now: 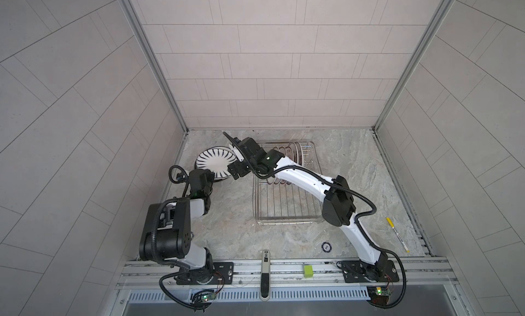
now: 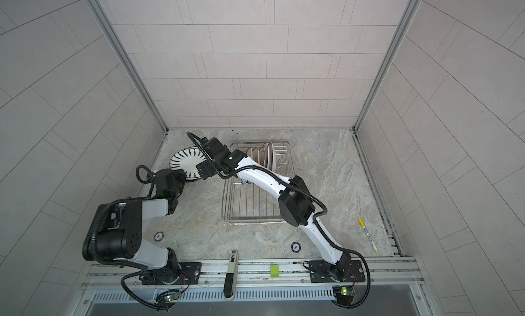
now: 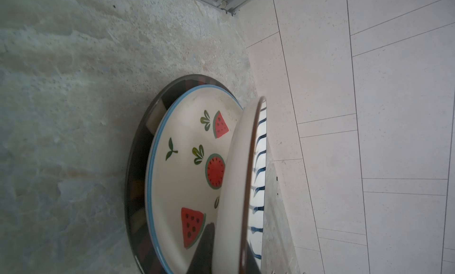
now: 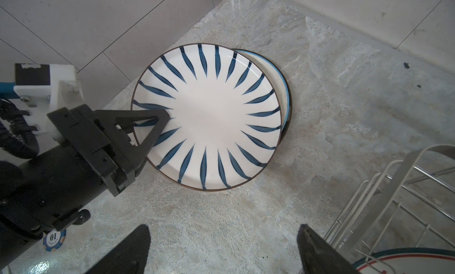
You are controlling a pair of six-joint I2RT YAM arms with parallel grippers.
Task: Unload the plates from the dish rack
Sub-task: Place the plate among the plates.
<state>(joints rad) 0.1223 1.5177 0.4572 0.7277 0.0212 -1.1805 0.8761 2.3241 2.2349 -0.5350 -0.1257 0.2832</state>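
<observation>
- Step in hand, as I judge it: setting the striped plate (image 4: 209, 115) down on the stack beside the dish rack (image 1: 284, 212).
- Left end effector (image 4: 162, 120): closed on the striped plate's rim. One finger lies over the face; the other is underneath and hidden.
- Right end effector (image 4: 224, 228): jaws wide apart, holding nothing. It hovers above the surface (image 4: 344, 100) between stack and rack.
- Striped plate's position: face up and tilted. The left wrist view shows its far rim low over the watermelon plate (image 3: 187, 161) and its held edge raised. I cannot tell whether the two touch.
- Stack: the watermelon plate lies flat in a dark plate (image 3: 138, 186), which rests on the surface near the left wall.
- Alignment: off-centre — the lower plates show past the striped plate on one side.
- Recommended handling:
  - I would shift the plate toward centre, then lower the held edge slowly.
  - I would open only once the plate rests flat.
  - The lower finger needs room to slide out from under the rim.
  - Glazed ceramic on ceramic will likely slip or chip if dropped.
- Left to do: several plates (image 2: 261, 155) stand on edge between the prongs at the rack's far end. I cannot make out the exact count.
- Striped plate's appearance: round, shallow, glossy white, with dark blue radial strokes and a thin brown rim.
</observation>
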